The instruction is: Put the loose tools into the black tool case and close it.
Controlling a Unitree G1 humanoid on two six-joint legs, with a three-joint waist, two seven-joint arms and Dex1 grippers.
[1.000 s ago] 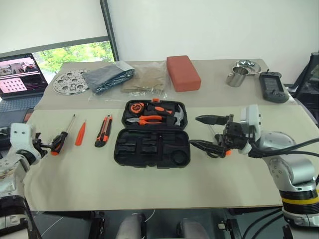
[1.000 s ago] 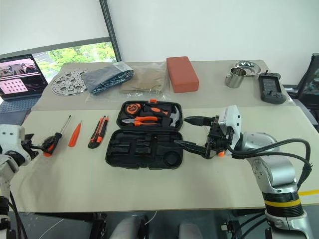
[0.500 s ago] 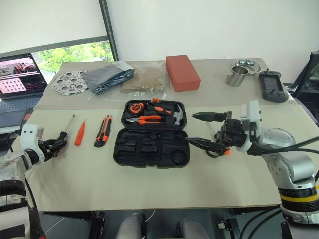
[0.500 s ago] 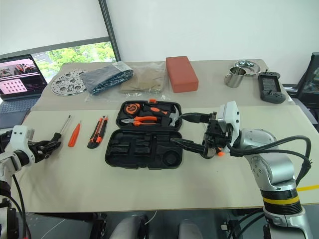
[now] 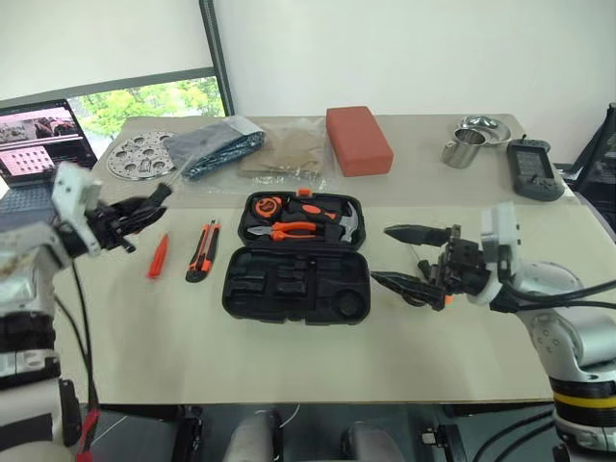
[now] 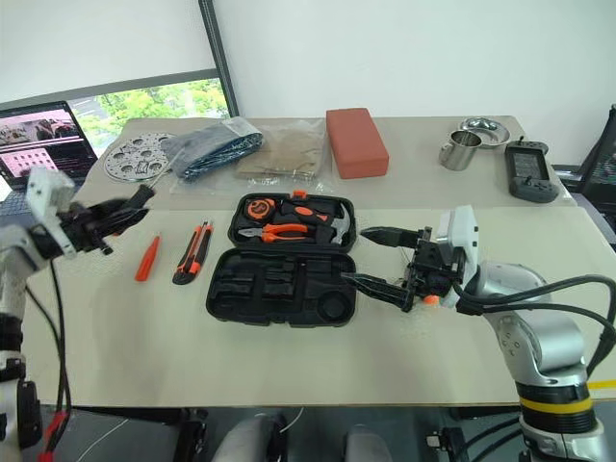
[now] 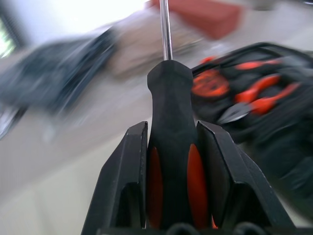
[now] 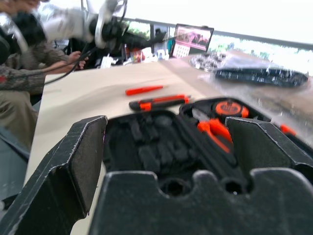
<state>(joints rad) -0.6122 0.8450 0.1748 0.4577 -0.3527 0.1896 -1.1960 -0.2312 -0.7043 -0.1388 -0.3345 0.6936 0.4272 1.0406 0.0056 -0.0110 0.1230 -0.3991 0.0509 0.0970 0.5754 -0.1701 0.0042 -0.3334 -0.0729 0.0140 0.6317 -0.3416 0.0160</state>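
Observation:
My left gripper (image 5: 135, 214) is shut on the orange-and-black handle of a screwdriver (image 7: 168, 147) and holds it in the air over the table's left side, shaft pointing at the back. A thin orange screwdriver (image 5: 157, 256) and a utility knife (image 5: 201, 251) lie on the table left of the black tool case (image 5: 294, 310). The case lies open, its near half showing empty slots; the far half holds pliers, a hammer and a tape measure. My right gripper (image 5: 397, 258) hovers open just right of the case, with a small orange tip (image 5: 445, 300) showing under it.
Along the back lie a red block (image 5: 358, 140), a metal cup (image 5: 462, 151), a bowl (image 5: 481, 125), a black handheld device (image 5: 532, 168), a dark bag (image 5: 217, 146), a perforated disc (image 5: 140, 154) and a laptop (image 5: 34, 130). A person (image 8: 14, 73) sits beyond the table's left end.
My left gripper closed on the screwdriver's handle, then lifted it off the table, up and to the right. The right gripper stayed open in place.

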